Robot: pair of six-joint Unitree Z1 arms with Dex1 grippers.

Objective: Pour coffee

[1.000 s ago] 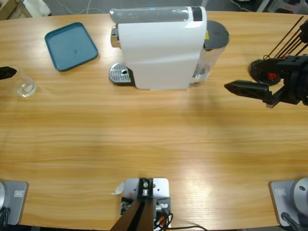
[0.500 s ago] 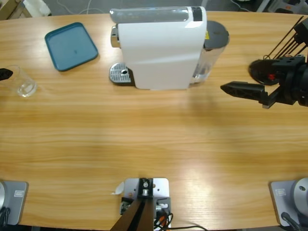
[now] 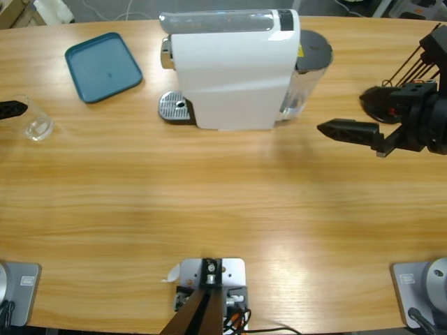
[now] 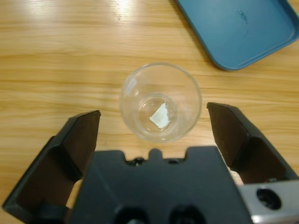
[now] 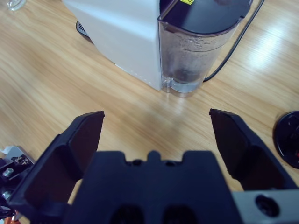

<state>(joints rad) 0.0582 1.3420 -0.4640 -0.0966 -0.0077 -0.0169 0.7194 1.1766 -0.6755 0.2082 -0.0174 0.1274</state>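
Note:
A small clear drinking glass [image 3: 36, 120] stands upright near the table's left edge. In the left wrist view the glass [image 4: 160, 102] sits just ahead of my left gripper [image 4: 154, 114], whose jaws stand open on either side of it without touching. No coffee shows in it; only a pale glint lies on its bottom. In the high view only the left gripper's black tip [image 3: 12, 109] shows, at the picture's edge. My right gripper [image 3: 330, 128] hovers open and empty right of the white coffee machine [image 3: 230, 70], facing its water tank [image 5: 196, 51].
A teal tray [image 3: 103, 66] lies at the back left, beyond the glass. The machine's metal drip grate [image 3: 174, 107] juts out on its left side. A black round base with thin rods [image 3: 383, 101] stands by the right arm, and a black cable [image 5: 233, 46] runs behind the tank.
The right gripper has slid a little to the left, toward the machine's tank. The left gripper's tip drew back slightly, then came forward again beside the glass.

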